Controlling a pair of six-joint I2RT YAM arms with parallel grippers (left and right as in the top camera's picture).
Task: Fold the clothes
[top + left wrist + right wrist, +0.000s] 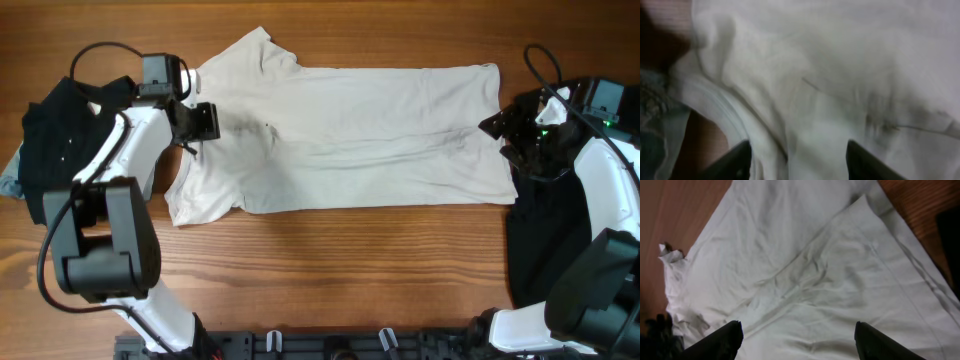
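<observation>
Left end effector [797,152] hovers with fingers apart, gripping nothing, just above the collar end of the cream T-shirt [350,140]. Right end effector [797,329], also spread wide, hangs over the hem end. The shirt lies spread and wrinkled across the wooden counter [330,280]. A black heap [55,140] sits at the far left, and a black garment [540,240] at the right.

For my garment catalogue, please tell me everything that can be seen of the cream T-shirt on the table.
The off-white short-sleeved T-shirt of thin fabric lies spread on the brown wooden table, neck end toward the left arm, hem toward the right. It is wrinkled, with long creases and one layer folded over near the hem. The left pincer hangs open above its shoulder, the right pincer open at the hem; the right one is clear of the cloth, but contact at the left cannot be told.
</observation>
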